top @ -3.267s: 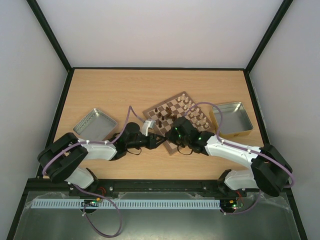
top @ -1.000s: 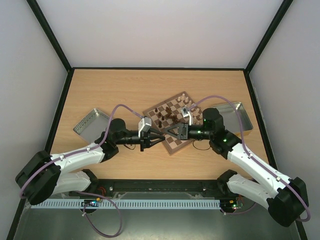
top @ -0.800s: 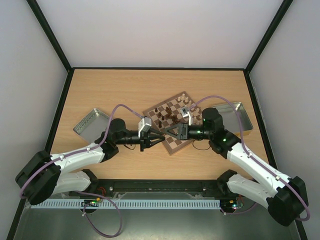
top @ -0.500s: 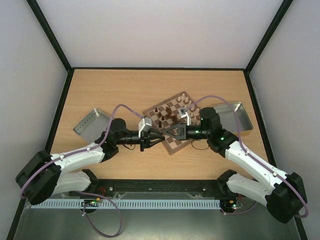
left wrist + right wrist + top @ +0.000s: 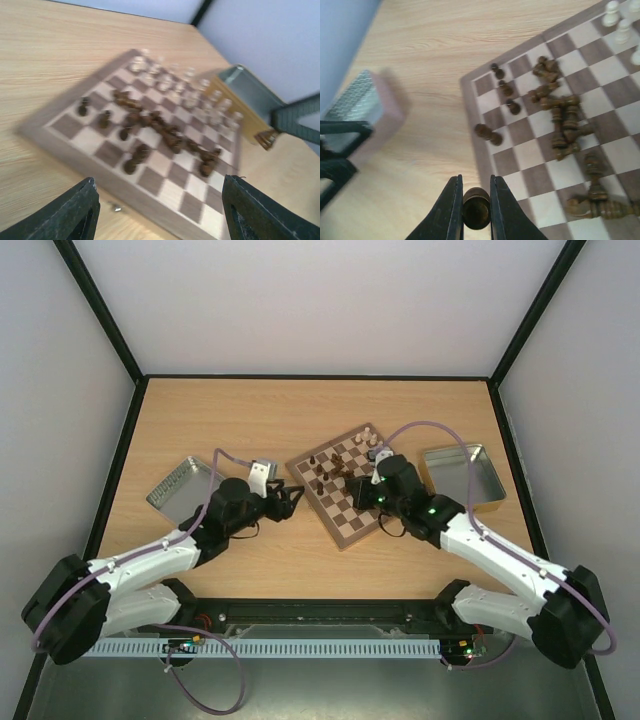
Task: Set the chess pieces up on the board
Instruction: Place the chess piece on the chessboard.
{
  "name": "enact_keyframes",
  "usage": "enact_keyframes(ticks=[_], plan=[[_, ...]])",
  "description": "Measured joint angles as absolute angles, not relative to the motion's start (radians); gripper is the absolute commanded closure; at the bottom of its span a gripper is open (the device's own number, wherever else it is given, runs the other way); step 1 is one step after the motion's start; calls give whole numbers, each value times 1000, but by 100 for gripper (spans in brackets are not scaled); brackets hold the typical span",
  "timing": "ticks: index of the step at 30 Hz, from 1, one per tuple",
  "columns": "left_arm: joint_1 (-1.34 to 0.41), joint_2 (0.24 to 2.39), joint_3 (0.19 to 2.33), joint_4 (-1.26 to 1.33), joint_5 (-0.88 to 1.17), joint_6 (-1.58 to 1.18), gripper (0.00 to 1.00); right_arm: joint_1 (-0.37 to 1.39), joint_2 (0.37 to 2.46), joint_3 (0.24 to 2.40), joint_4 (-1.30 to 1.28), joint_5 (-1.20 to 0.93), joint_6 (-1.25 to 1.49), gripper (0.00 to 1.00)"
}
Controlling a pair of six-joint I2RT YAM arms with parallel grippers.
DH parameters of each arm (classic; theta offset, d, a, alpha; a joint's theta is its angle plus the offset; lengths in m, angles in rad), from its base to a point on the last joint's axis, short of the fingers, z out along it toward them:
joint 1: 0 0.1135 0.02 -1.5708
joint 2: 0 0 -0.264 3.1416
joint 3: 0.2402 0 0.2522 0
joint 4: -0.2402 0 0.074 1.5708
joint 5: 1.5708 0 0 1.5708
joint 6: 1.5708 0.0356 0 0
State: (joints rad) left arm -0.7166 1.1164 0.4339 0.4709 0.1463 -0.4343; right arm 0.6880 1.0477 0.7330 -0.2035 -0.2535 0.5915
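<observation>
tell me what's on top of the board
Dark pieces, mostly toppled in a heap mid-board, few upright by one edge; white pieces standing along the far side. The right arm hides the board's right corner in the top view.

Shows chessboard (image 5: 350, 522) turned diamond-wise mid-table; dark chess pieces (image 5: 325, 478) heaped leftward, cream chess pieces (image 5: 366, 437) at far corner; grey tin (image 5: 180, 485) left, gold-rimmed tin (image 5: 460, 475) right.

Wooden table (image 5: 250, 410), chessboard (image 5: 346, 527) at centre, grey tin (image 5: 185, 490) left, gold-rimmed tin (image 5: 460, 475) right
</observation>
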Motion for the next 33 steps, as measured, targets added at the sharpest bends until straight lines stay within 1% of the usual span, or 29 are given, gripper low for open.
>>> enact_keyframes(ticks=[5, 11, 18, 26, 33], plan=[[-702, 1068, 429, 377, -6, -492, 31, 779, 1180, 750, -204, 2, 538, 97], [-699, 1023, 428, 333, -73, -514, 30, 853, 1317, 749, -197, 155, 496, 96], [-690, 1012, 428, 318, -99, -523, 30, 916, 1374, 744, -152, 208, 467, 94], [-688, 1012, 423, 317, -99, -527, 30, 966, 1413, 710, -119, 216, 457, 94], [-686, 1001, 408, 315, -99, -532, 30, 1004, 1389, 660, -130, 225, 503, 94]])
